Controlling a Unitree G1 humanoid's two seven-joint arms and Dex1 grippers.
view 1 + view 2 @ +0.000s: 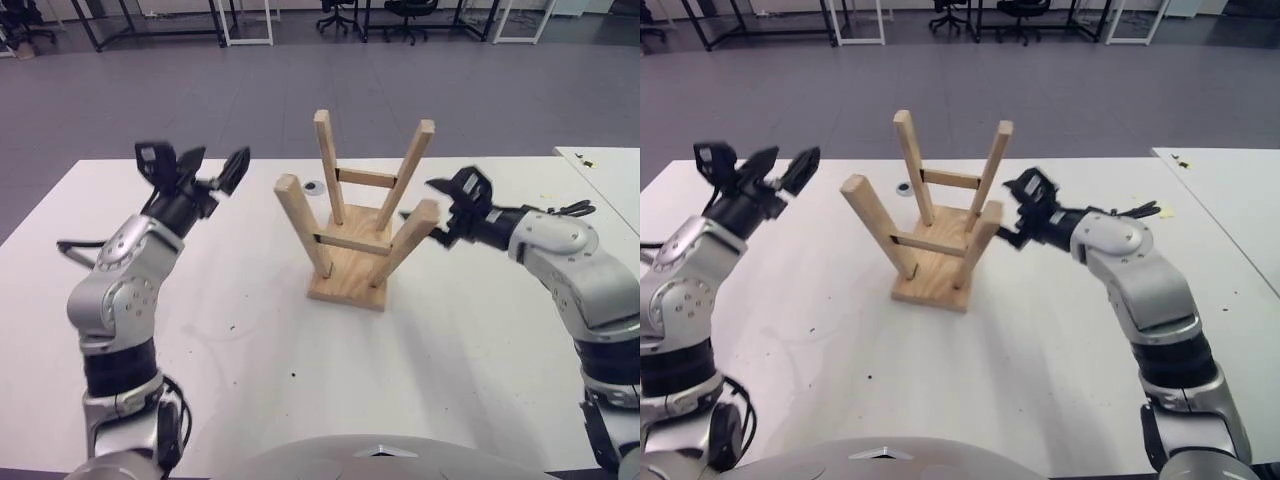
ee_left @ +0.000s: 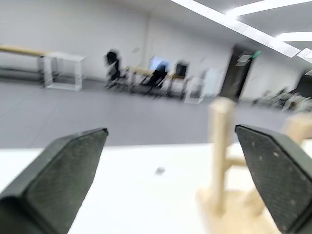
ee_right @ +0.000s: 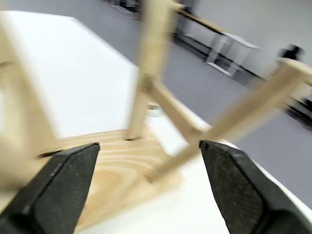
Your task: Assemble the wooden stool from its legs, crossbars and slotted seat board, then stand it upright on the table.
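Observation:
The wooden stool [image 1: 355,215] rests upside down in the middle of the white table [image 1: 300,380], its seat board [image 1: 345,280] flat on the top and its legs pointing up, joined by crossbars [image 1: 366,178]. My left gripper [image 1: 213,168] is raised to the stool's left, apart from it, open with nothing between its fingers [image 2: 63,180]. My right gripper [image 1: 428,205] is at the top of the near right leg [image 1: 408,240], open, holding nothing; the right wrist view looks past its fingers [image 3: 63,185] at the seat board [image 3: 117,161] and legs.
A small round dark thing [image 1: 314,186] lies on the table behind the stool. A second white table [image 1: 600,170] stands at the right. Office chairs and table frames stand on the grey floor beyond.

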